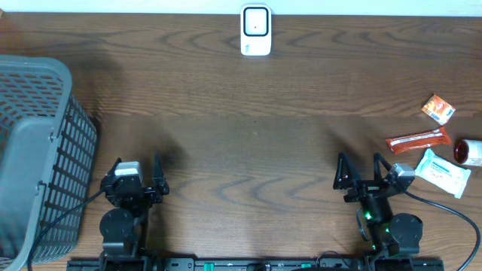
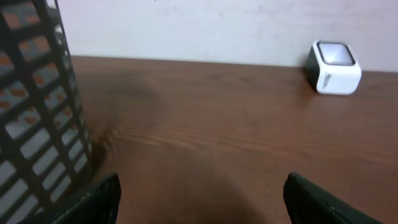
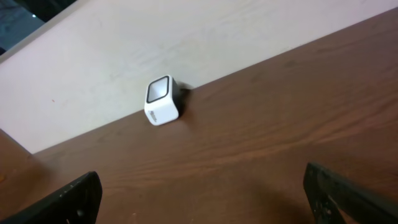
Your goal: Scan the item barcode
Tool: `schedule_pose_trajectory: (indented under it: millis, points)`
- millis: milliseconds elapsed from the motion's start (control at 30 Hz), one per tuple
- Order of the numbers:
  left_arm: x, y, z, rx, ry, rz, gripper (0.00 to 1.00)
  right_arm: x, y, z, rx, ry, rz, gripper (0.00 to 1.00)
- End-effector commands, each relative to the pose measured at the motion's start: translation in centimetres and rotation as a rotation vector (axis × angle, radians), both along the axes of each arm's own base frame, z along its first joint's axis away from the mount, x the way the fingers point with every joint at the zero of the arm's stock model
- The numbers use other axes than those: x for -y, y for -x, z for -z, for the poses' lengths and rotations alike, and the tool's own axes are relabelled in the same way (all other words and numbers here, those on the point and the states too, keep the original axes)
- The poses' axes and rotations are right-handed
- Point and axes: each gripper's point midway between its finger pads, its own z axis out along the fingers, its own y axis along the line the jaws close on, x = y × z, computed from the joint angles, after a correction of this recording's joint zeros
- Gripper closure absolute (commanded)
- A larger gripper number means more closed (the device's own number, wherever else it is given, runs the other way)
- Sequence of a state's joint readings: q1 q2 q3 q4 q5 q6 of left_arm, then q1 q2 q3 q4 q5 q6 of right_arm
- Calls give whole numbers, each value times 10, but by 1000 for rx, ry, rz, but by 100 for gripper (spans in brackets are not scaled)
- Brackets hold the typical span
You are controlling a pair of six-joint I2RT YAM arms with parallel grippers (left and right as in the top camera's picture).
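Items lie to the right of the right gripper (image 1: 360, 169). The long red sachet (image 1: 416, 141) is slightly ahead, its long axis running sideways toward the jaws, and the white pouch (image 1: 442, 172) is level with them. The left gripper (image 1: 135, 172) is far off. Both are released and empty.

Left wrist: the basket (image 2: 37, 106) is close on the left, the scanner (image 2: 334, 67) ahead to the right, with bare table (image 2: 217, 143) between.

Right wrist: the scanner (image 3: 163, 101) is ahead to the left; no item shows.

I log the worktop (image 1: 248, 135) as dark brown with wavy wood grain. Scanner (image 1: 256, 30) white with a grey window. Basket (image 1: 38, 150) grey, open grid. Sachet (image 1: 437, 109) orange and white. Strip packet (image 1: 416, 140) red-orange. Pouch (image 1: 442, 172) white with pale blue print. Jar (image 1: 468, 151) dark red. Left pincer (image 1: 137, 159) and right pincer (image 1: 358, 159) black.
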State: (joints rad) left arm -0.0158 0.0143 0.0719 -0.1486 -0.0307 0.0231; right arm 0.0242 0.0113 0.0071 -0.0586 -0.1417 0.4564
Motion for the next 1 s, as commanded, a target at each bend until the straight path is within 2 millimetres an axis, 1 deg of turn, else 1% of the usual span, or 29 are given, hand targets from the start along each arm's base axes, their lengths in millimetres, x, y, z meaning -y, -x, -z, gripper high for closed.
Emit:
schedule_pose_trajectory:
  millis: [0,967]
  points:
    - [-5,0,12,-15,-2,-27,16,-3,1,0,0,-7,-11,1]
    - [-4,-1,12,-12,-8,-19,16,-3,1,0,0,-7,-11,1]
